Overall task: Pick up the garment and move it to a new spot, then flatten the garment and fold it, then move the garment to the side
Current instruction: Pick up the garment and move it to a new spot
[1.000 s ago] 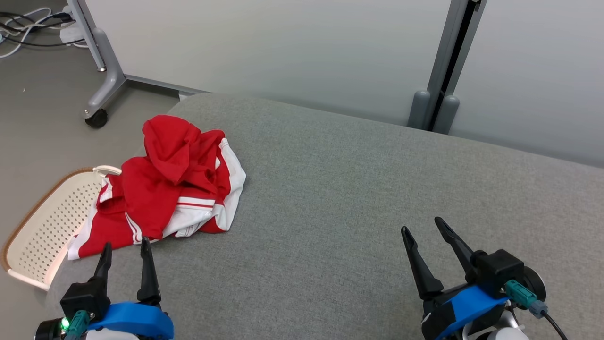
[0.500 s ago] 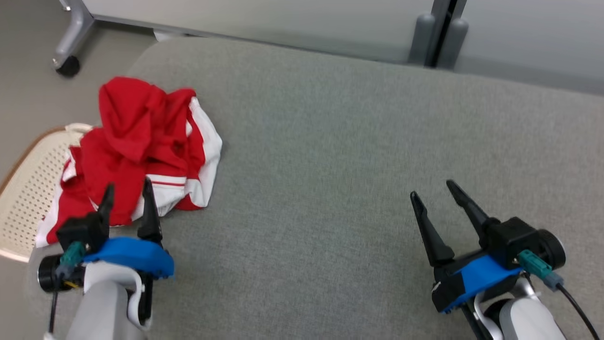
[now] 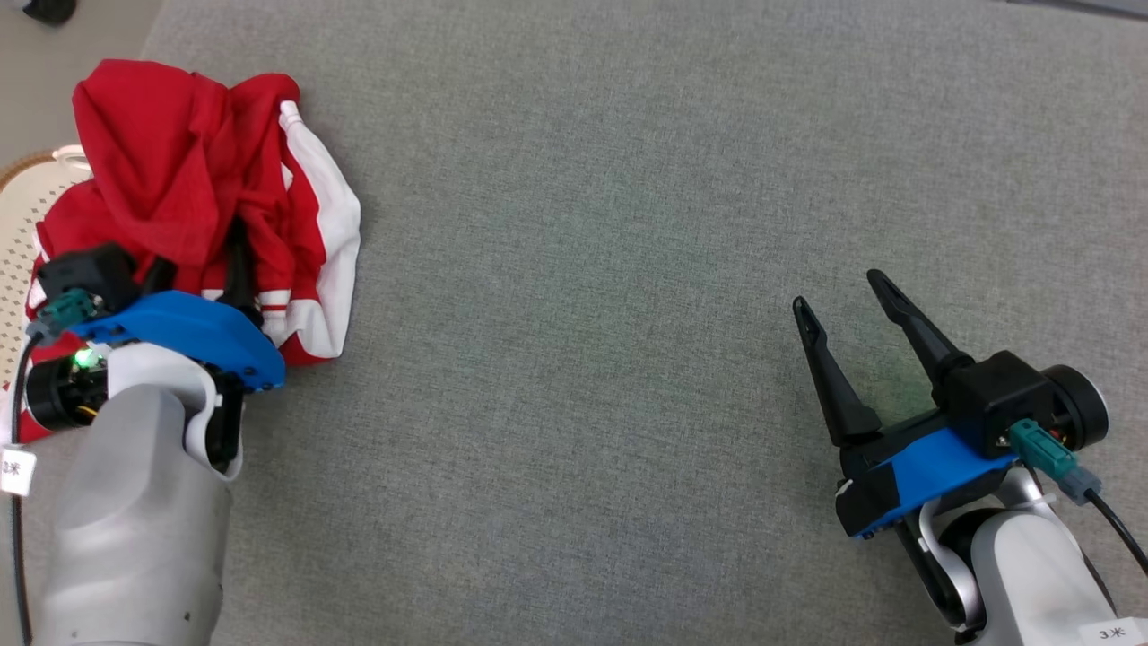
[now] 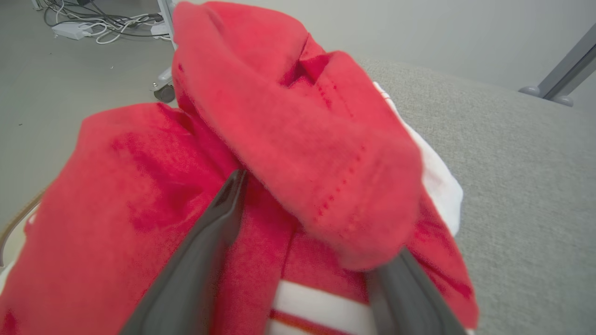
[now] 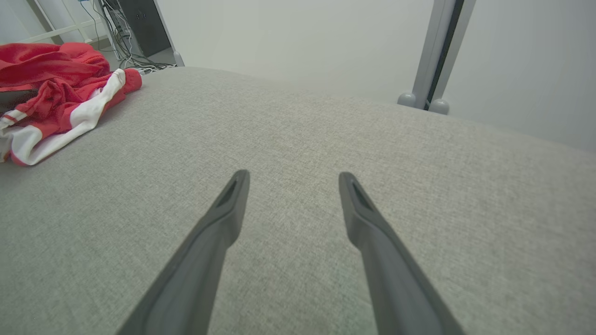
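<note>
We see the garment [image 3: 179, 161], red with white panels and stripes, crumpled in a heap at the left edge of the grey cushion [image 3: 583, 224], spilling over a cream basket [image 3: 18, 224]. Left gripper [image 3: 199, 260] jaws wide among its folds; right gripper [image 3: 836, 291] jaws wide above bare cushion. Cables [image 4: 93, 28] lie on the floor [image 4: 56, 83] beyond.

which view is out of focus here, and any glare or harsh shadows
Left wrist view: the garment sits so close to the lens that its weave goes soft. Head view: sharp, flat even light, no glare, barely a shadow on the cushion. Right wrist view: cushion weave crisp in the middle, softer toward the bottom edge.
</note>
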Controlling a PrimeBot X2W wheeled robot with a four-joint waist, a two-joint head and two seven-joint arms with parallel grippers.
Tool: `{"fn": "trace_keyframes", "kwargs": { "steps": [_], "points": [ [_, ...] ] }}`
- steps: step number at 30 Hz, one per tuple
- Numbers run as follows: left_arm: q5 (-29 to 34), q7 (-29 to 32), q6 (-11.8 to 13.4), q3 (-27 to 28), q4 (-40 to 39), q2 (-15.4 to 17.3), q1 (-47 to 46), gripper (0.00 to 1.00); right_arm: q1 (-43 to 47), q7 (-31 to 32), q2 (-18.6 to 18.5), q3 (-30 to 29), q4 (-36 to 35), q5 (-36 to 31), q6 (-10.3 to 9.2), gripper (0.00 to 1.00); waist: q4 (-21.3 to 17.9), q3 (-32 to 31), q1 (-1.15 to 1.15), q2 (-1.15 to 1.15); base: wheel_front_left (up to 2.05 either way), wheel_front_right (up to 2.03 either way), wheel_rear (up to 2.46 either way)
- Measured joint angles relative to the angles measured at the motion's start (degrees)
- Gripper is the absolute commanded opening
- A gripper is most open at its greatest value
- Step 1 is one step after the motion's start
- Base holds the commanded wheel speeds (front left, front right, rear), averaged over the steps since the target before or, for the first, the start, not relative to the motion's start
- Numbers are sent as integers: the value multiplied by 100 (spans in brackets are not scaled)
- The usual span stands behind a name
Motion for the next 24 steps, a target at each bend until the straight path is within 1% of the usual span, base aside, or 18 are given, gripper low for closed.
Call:
{"fn": "trace_keyframes", "kwargs": {
  "steps": [1,2,3,8,11,15,18,24],
  "points": [
    [-70,-3,-1,-25,80,21,-79,100,-15,0,-9,-10,-8,-7,0,100,-3,37,0,0,0,0,0],
    [-140,-79,-1,-38,129,56,-134,45,-19,0,-16,-20,-8,-7,0,100,-6,56,1,1,0,0,0],
    [-183,-160,-1,-54,159,100,-170,0,-21,0,-16,-32,-8,-16,0,100,-14,60,1,1,0,0,0],
    [-210,-466,-1,-68,210,293,-198,0,-25,-26,-3,-99,16,-35,0,100,-31,-34,-1,0,0,0,0],
    [-143,-514,47,-19,-22,313,-126,0,-23,-75,21,-143,65,-18,0,100,-20,-184,-1,0,0,0,0],
    [48,-531,208,146,-880,371,214,0,8,-187,77,-167,134,5,0,100,-12,-469,-2,-1,0,0,0],
    [200,-531,318,241,-1457,381,638,0,92,-261,138,-164,232,64,0,100,-30,-736,-2,-1,0,0,0],
    [465,-531,458,245,-2510,369,1412,0,365,-394,233,-205,385,153,0,100,-146,-1302,-3,-2,0,0,0]
  ]
}}
